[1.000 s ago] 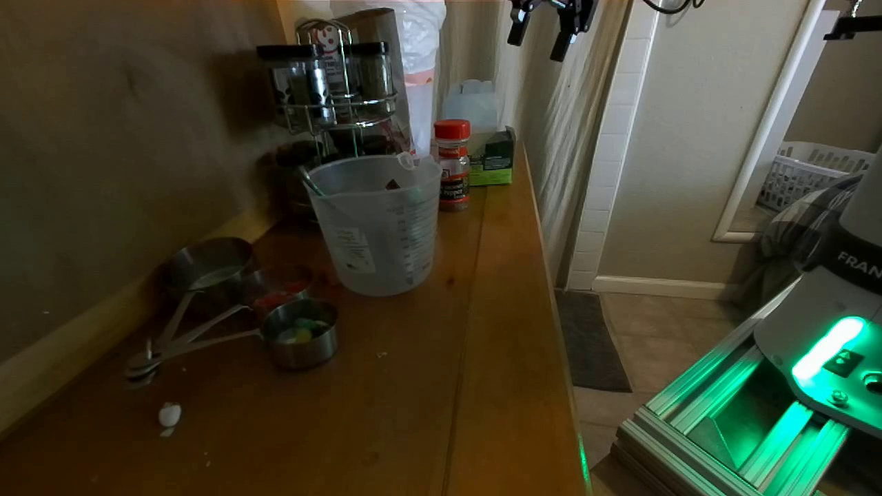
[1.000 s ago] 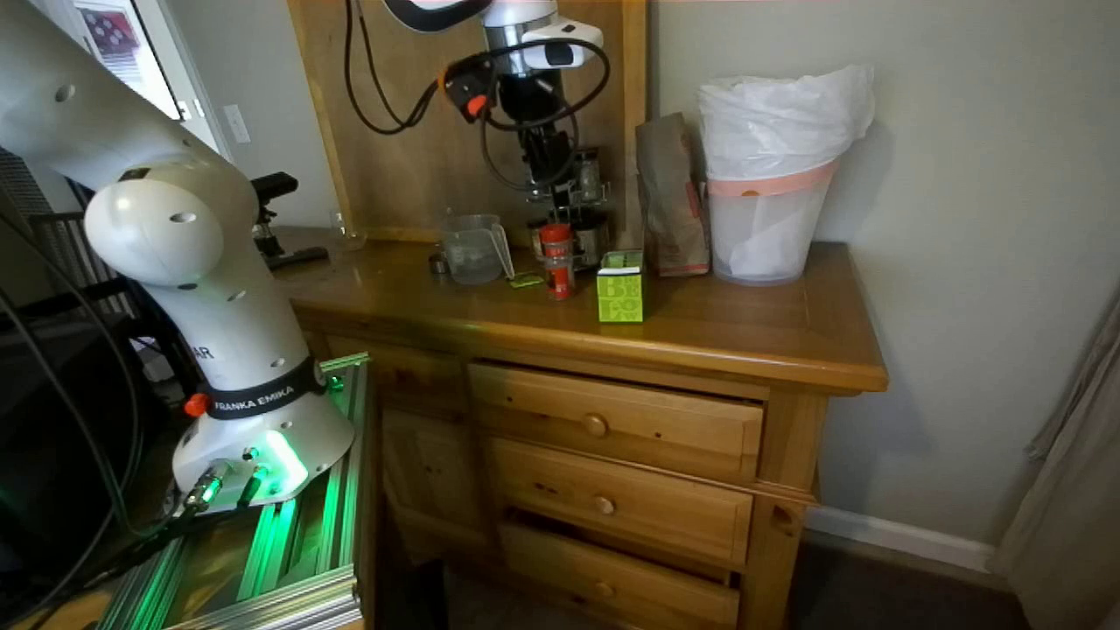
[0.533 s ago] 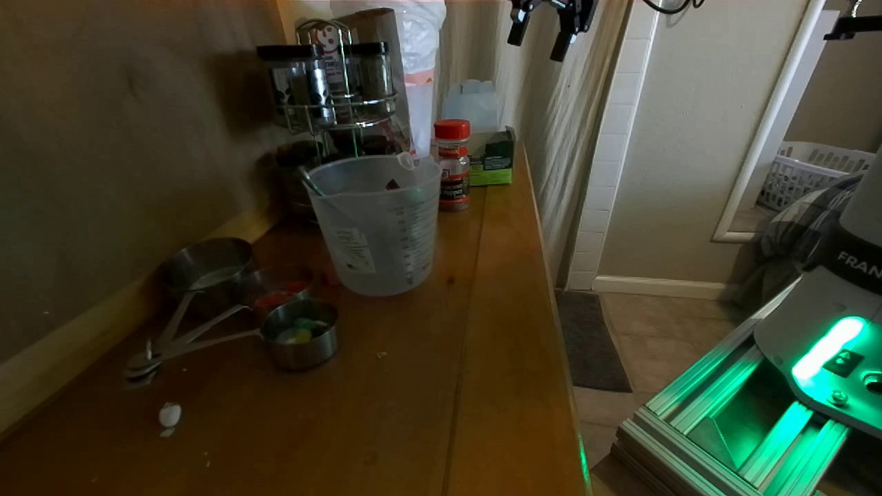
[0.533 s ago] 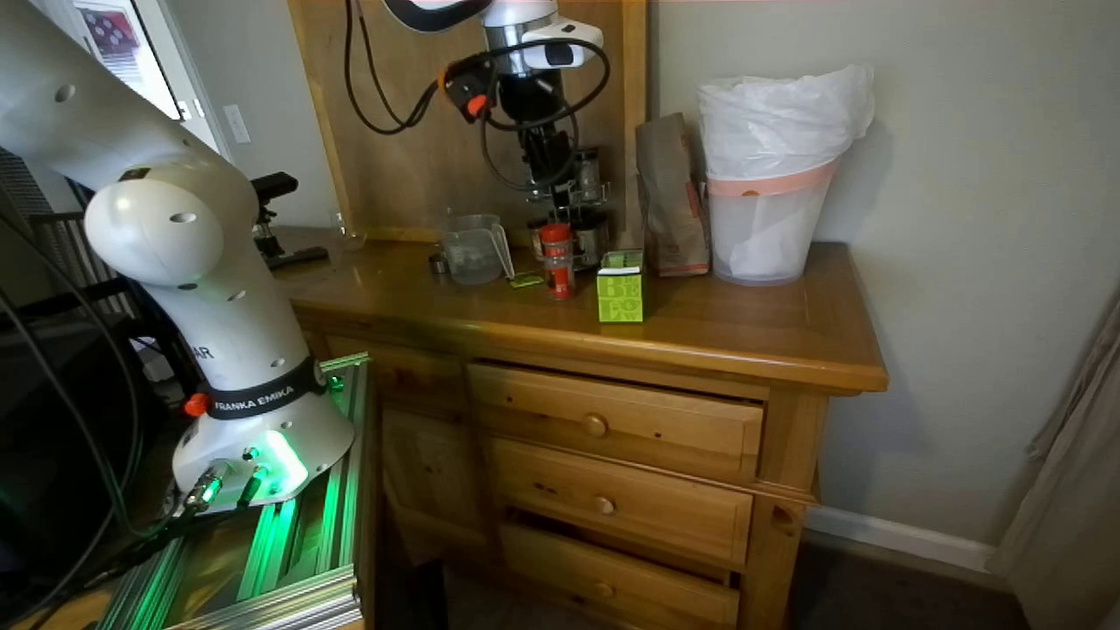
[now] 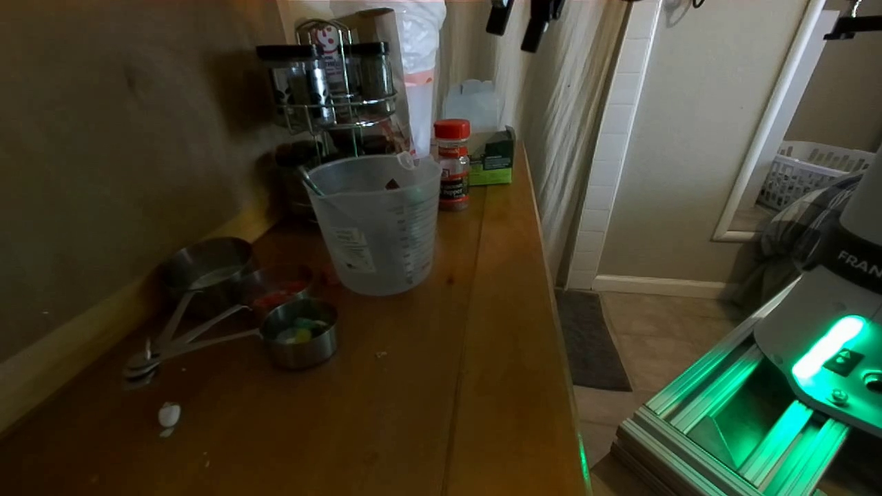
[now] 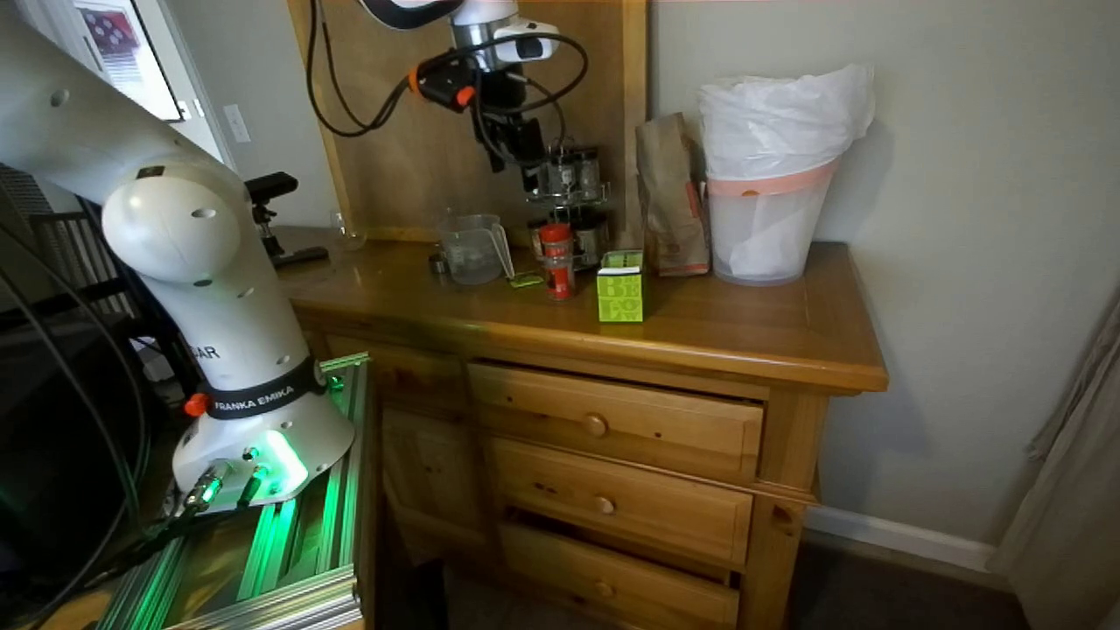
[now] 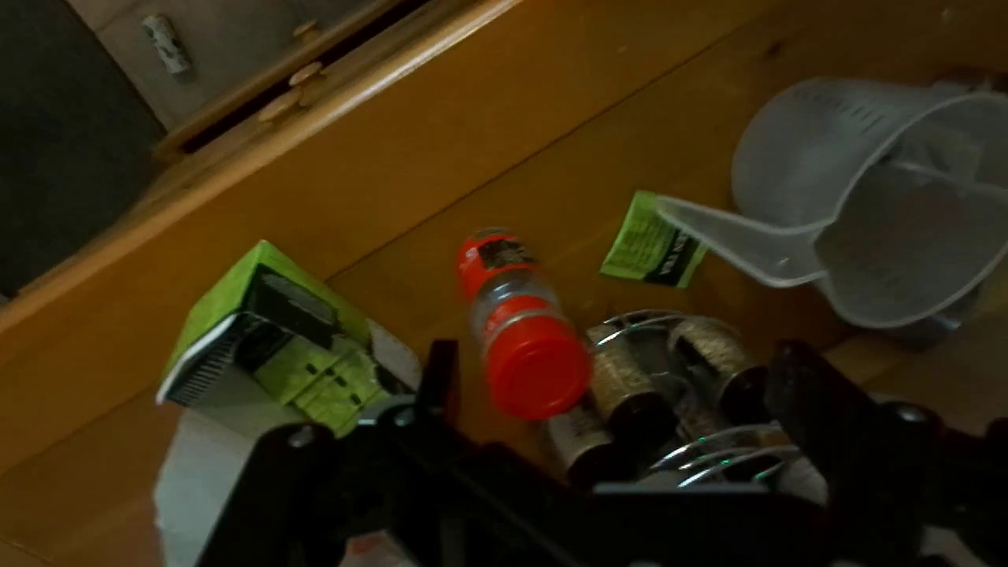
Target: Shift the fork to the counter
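A slim silver-green shaft, which looks like the fork (image 5: 312, 182), shows at the left rim of the translucent measuring cup (image 5: 382, 234) in an exterior view. Its tines are hidden or too unclear to make out. The cup stands upright on the brown wooden counter (image 5: 413, 399) and also shows in the wrist view (image 7: 795, 157). My gripper (image 5: 513, 38) hangs in the air well above the counter. In the wrist view its two fingers (image 7: 614, 354) are wide apart with nothing between the tips, above the spice rack and the red-capped bottle.
A wire spice rack (image 5: 337, 103), a red-capped bottle (image 6: 557, 262) and a green box (image 6: 620, 293) stand near the cup. Metal measuring cups (image 5: 300, 334) lie along the wall. A paper bag (image 6: 672, 197) and a lined bin (image 6: 770, 192) stand farther along.
Over the last half second my gripper has moved left and slightly up in both exterior views, and it has tilted. Nothing on the counter has moved.
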{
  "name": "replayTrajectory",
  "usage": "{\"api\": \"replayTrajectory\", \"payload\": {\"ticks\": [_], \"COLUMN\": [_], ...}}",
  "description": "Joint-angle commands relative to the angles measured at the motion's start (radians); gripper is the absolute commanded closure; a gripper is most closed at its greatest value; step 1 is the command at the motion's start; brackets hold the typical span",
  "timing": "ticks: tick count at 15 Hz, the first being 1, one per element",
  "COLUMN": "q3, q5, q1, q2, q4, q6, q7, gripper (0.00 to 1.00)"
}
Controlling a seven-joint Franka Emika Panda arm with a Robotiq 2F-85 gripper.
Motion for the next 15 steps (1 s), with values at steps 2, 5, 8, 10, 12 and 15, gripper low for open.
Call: {"api": "replayTrajectory", "payload": {"ticks": [2, 5, 8, 10, 12, 15], "q3": [0.074, 0.122, 0.129, 0.121, 0.176, 0.325], "q5": [0.054, 0.055, 0.042, 0.040, 0.018, -0.039], "q1": [0.144, 0.234, 0.231, 0.232, 0.241, 0.277], "q2": [-0.182, -0.223, -0.209, -0.224, -0.182, -0.113], "q4": [-0.057, -0.039, -0.025, -0.025, 0.000, 0.083], "q6": [-0.130, -0.213, -0.196, -0.202, -0.212, -0.237], "q7": [-0.055, -0.091, -0.089, -0.119, -0.093, -0.038], "gripper": [0.00, 0.00, 0.00, 0.00, 0.00, 0.00]}}
